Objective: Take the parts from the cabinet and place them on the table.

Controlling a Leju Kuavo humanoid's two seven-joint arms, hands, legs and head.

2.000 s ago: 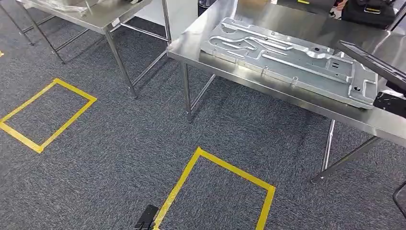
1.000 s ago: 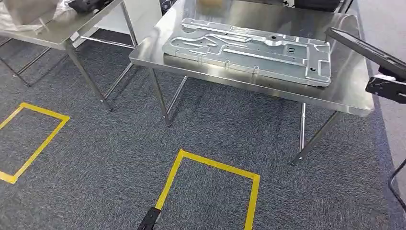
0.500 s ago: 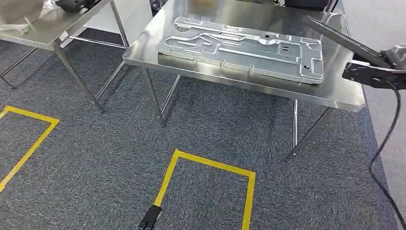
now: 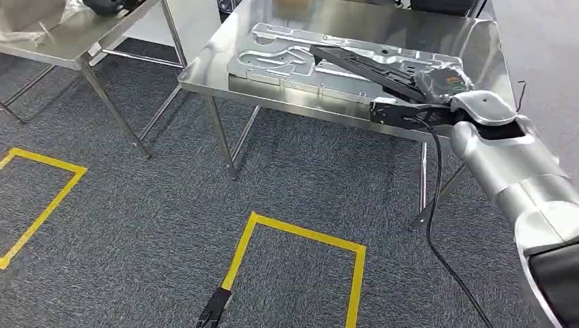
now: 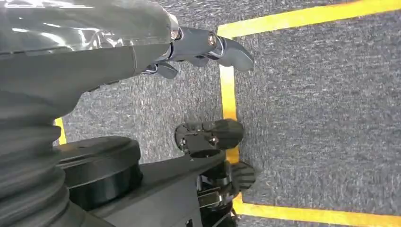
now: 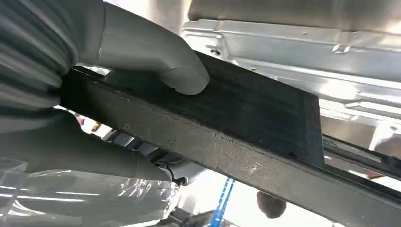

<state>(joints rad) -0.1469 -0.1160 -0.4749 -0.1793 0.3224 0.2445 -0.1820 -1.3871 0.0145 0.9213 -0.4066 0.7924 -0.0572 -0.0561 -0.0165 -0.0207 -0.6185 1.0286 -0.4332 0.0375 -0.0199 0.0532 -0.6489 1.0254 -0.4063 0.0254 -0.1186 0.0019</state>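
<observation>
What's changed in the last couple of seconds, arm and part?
The right arm has swung in from the right, carrying the black flat part out over the stamped metal panel on the steel table. The right hand still grips it. The panel has stayed put; the left hand hangs over the carpet.

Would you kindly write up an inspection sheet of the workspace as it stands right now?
Surface: steel table, shiny, on grey carpet.
Job's things: large stamped metal panel lies flat on the table; long black part is held above it.
Clutter: plastic wrap on the second table at far left.
Hands: right hand grips the black part, thumb on top; left hand hangs over the floor, holding nothing, fingers apart.
Cables: black cable hangs from the right wrist.
Surroundings: yellow tape rectangles on the carpet.
</observation>
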